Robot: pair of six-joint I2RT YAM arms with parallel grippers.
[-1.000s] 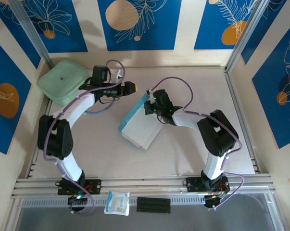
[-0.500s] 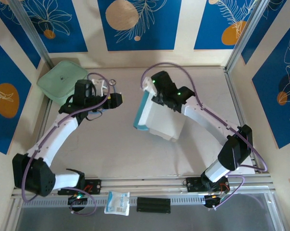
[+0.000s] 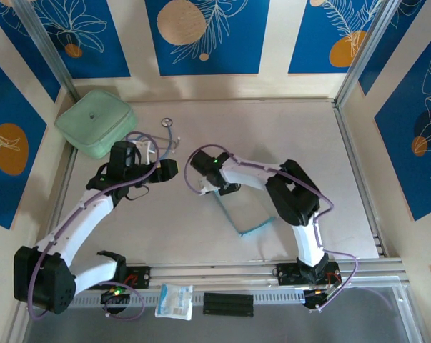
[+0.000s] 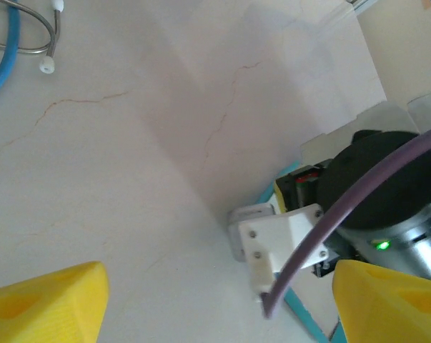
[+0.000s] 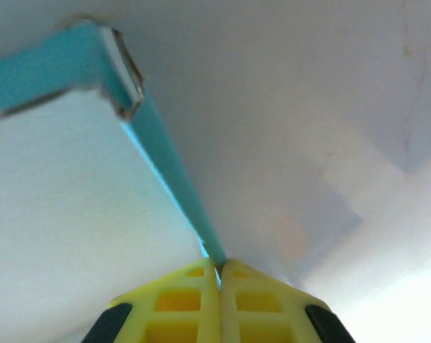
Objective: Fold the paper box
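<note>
The paper box (image 3: 229, 214) lies roughly flat on the table's middle, and from above I see just its thin teal edges in an L shape. My right gripper (image 3: 216, 190) is shut on one wall at the L's upper end. In the right wrist view the yellow fingers (image 5: 186, 300) pinch the teal edge of the box (image 5: 169, 171), with its pale inside face to the left. My left gripper (image 3: 174, 168) hovers open a short way left of the box. In its wrist view the gripper (image 4: 215, 314) has table and part of the right gripper between its fingers, and a teal strip of the box (image 4: 302, 314) lies beside the right finger.
A pale green case (image 3: 95, 121) sits at the back left. A stethoscope (image 3: 169, 123) with a blue tube (image 4: 1, 64) lies just behind the left gripper. A small packet (image 3: 174, 300) and a black bar (image 3: 228, 304) rest on the front rail.
The right arm has swung the box from the back right down to the centre and laid it roughly flat. The left arm pulled back from the box.
</note>
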